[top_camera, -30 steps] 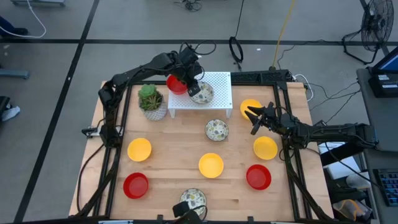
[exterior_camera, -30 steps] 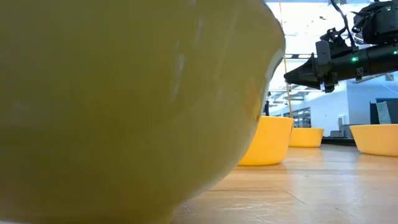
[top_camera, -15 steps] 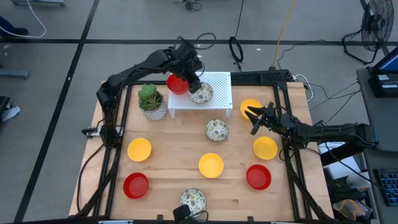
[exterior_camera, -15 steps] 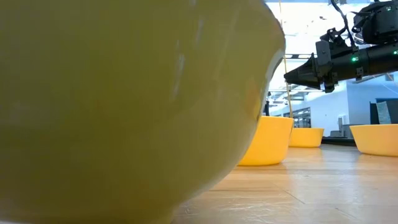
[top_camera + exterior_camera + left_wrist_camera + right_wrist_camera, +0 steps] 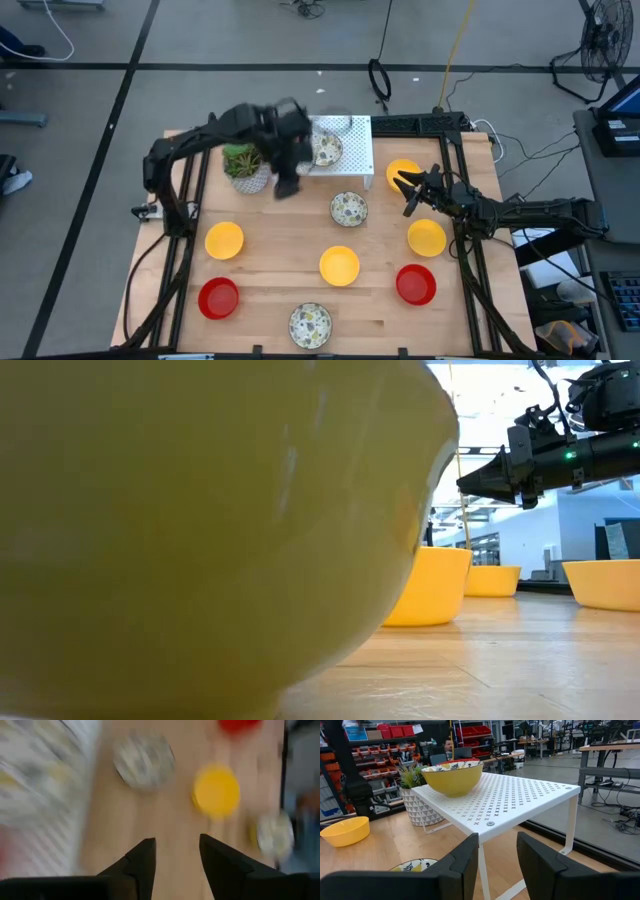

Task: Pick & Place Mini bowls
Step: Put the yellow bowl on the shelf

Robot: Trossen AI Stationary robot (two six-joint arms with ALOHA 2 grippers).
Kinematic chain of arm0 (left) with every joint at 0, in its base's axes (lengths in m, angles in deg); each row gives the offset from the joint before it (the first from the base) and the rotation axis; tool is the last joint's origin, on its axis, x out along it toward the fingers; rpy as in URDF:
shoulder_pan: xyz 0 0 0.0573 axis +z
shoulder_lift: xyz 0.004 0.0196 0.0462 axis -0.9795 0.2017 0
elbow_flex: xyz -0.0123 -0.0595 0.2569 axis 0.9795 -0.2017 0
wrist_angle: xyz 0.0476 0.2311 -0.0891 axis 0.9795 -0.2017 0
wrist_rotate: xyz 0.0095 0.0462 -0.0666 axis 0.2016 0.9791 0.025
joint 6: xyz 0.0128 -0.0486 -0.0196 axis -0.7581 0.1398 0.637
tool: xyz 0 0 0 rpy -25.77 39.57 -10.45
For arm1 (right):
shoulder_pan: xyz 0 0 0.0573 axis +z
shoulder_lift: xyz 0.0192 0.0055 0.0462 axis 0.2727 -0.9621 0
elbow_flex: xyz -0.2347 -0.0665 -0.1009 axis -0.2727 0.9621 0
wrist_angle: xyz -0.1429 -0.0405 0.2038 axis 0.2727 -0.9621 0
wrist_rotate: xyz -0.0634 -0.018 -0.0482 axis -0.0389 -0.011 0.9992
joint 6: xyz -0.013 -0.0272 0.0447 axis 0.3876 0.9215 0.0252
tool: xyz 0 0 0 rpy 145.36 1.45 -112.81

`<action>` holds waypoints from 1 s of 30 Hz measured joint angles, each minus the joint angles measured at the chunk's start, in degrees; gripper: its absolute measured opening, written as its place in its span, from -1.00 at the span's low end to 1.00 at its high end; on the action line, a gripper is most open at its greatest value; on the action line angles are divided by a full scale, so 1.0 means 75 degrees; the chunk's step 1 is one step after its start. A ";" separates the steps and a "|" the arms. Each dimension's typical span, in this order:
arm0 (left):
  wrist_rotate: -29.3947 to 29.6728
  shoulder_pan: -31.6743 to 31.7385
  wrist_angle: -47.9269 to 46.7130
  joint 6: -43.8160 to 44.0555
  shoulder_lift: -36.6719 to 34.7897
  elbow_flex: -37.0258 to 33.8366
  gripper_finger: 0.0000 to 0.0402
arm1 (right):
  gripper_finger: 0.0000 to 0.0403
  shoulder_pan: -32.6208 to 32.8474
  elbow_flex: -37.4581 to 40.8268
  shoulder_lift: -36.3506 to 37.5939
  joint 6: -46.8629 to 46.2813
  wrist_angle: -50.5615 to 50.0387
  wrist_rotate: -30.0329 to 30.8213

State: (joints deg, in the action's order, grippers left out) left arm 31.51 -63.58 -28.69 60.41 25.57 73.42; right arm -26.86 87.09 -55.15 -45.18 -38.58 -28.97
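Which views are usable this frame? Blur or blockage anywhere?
Left wrist view: motion-smeared, the bowls are streaks, though the left gripper reads open and empty. High view: left arm blurred by the rack, rest sharp. Low view: a close yellow bowl blocks most of it. Right wrist view: sharp.

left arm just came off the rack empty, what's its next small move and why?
Probably swing the left hand, open and empty, down over the yellow bowl on the table's left and line up on its rim: it is a loose bowl within reach. The right hand hovers by the table's right edge.

The wooden table (image 5: 270, 270) carries a white rack (image 5: 355, 150), a potted plant (image 5: 240, 165) and scattered mini bowls (image 5: 339, 265).
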 joint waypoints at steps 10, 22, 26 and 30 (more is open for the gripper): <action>0.1013 -0.2400 -0.0981 0.1625 -0.0049 -0.1547 -0.38 | -0.39 0.0002 -0.0001 -0.0001 0.0001 -0.0002 0.0000; 0.1385 -0.3838 -0.0459 0.2393 -0.1392 -0.4389 -0.58 | -0.39 0.0000 -0.0003 -0.0001 0.0881 -0.0169 0.0001; 0.1205 -0.4194 0.0362 0.2545 -0.2160 -0.5413 -0.64 | -0.39 0.0002 0.0000 -0.0001 0.0912 -0.0171 0.0002; 0.1128 -0.4401 0.0881 0.2829 -0.2902 -0.6379 -0.68 | -0.39 -0.0001 0.0000 -0.0001 0.0912 -0.0171 -0.0001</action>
State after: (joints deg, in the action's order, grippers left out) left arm 39.98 -96.59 -22.07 81.63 3.80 25.58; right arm -26.87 87.09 -55.16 -38.34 -39.86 -28.97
